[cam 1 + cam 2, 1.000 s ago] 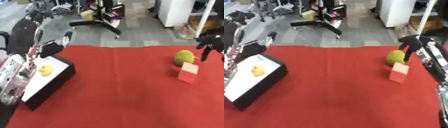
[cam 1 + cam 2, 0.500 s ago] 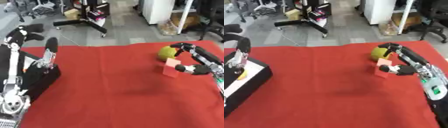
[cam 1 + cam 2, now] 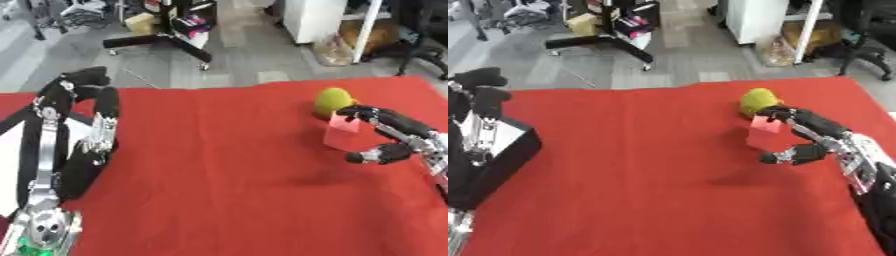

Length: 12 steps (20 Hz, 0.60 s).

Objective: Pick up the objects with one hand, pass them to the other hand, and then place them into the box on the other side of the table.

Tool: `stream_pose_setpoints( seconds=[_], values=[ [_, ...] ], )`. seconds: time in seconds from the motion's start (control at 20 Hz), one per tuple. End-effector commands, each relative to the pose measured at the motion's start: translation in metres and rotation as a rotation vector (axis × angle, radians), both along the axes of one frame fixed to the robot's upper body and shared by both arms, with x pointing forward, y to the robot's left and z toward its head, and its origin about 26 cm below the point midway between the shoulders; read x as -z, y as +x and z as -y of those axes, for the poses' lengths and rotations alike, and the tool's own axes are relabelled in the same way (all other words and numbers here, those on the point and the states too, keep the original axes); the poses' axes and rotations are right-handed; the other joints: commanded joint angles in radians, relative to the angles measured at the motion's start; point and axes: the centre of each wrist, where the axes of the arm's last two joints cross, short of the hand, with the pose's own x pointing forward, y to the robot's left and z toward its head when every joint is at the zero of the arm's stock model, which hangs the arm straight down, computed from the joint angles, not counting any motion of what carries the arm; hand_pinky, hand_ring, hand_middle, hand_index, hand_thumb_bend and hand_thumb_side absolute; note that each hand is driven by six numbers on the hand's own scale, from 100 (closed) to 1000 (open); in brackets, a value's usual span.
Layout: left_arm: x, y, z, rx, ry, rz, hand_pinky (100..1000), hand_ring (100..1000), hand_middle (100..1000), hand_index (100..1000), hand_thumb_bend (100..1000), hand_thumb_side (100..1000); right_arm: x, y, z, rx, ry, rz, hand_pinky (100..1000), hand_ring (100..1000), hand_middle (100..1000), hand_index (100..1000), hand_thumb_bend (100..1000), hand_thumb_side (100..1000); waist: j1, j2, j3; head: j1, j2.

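Note:
A pink block (image 3: 339, 133) stands on the red cloth (image 3: 219, 165) at the right, with a yellow-green ball (image 3: 332, 100) just behind it. My right hand (image 3: 395, 136) is at the block's right side, open. Its fingers (image 3: 360, 113) arch over the block's top corner and its thumb (image 3: 366, 156) is spread clear of its near side. The black box (image 3: 511, 159) with a white floor sits at the left edge. My left hand (image 3: 84, 82) hangs above it, fingers relaxed and holding nothing. My arm hides the inside of the box.
The red cloth's far edge runs across behind the ball. Beyond it lie grey floor, a wheeled black stand (image 3: 171, 37) and a white cabinet (image 3: 319, 17). The middle of the cloth lies between the two hands.
The camera has swung, shifting the whole picture. My right hand has come down from beside the ball and spread around the pink block. My left arm stays over the box.

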Motion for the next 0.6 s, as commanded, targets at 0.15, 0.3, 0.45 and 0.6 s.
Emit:
stream_pose_setpoints(
  seconds=[0.15, 0.3, 0.45, 0.6],
  values=[
    [-0.004, -0.004, 0.004, 0.017, 0.0, 0.008, 772, 610, 643, 784, 281, 879, -0.016, 0.006, 0.006, 0.072, -0.047, 0.104, 949, 794, 901, 978, 771, 1000, 0.0, -0.006, 0.006, -0.007, 0.001],
    [-0.003, -0.005, 0.005, 0.014, 0.006, 0.003, 772, 610, 642, 784, 278, 884, -0.021, 0.008, 0.004, 0.101, -0.039, 0.184, 941, 740, 883, 970, 761, 1000, 0.001, -0.002, 0.01, -0.008, 0.0],
    [-0.003, -0.005, 0.006, 0.013, 0.009, -0.002, 772, 610, 643, 784, 275, 888, -0.029, 0.01, 0.003, 0.11, -0.02, 0.259, 941, 708, 872, 965, 757, 1000, 0.0, -0.001, 0.011, -0.01, 0.002],
    [-0.002, -0.006, 0.007, 0.015, 0.011, -0.007, 773, 610, 643, 784, 271, 893, -0.038, 0.011, 0.002, 0.114, 0.001, 0.312, 940, 683, 862, 959, 754, 1000, 0.0, -0.001, 0.01, -0.012, 0.003]
  ],
)
